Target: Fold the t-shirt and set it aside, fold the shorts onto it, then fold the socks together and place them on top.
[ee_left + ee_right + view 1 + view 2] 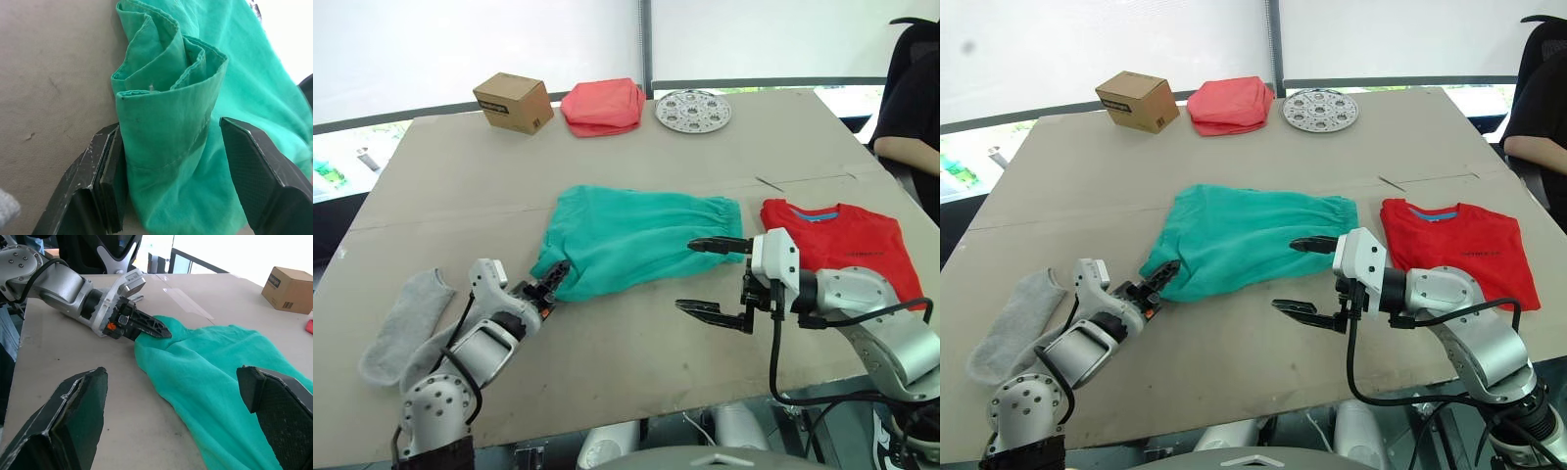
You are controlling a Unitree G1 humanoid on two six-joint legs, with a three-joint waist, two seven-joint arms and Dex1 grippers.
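Cardboard-brown surface (636, 372) under bright windows carries everything. At its middle lie the shorts (636, 235), teal and spread flat, waistband toward 3 o'clock and leg hems toward 9 o'clock. One bunched hem corner, at the 8 o'clock end of the shorts, sits between the fingers of the left end effector (181, 166); the left wrist view shows one finger (110, 181) against the fabric and the other standing a little off it, so the fingers are apart around the fold, not pressed on it. The right end effector (713, 277) hangs at the 4 o'clock edge of the shorts with its fingers wide apart, the upper fingertip over the fabric near the waistband, the lower one over bare surface; it holds nothing.

Just beyond the waistband, at 3 o'clock from the shorts, the t-shirt (847, 250) lies flat, red, with its blue neck label showing. The socks (406, 328), light grey, lie at 8 o'clock from the shorts, near the surface's edge beside the left arm.

Along the far edge, at 12 o'clock, a small box (512, 102), a folded pink cloth (603, 106) and a round metal disc (693, 110) stand in a row. A person's arm (913, 147) shows at 2 o'clock.
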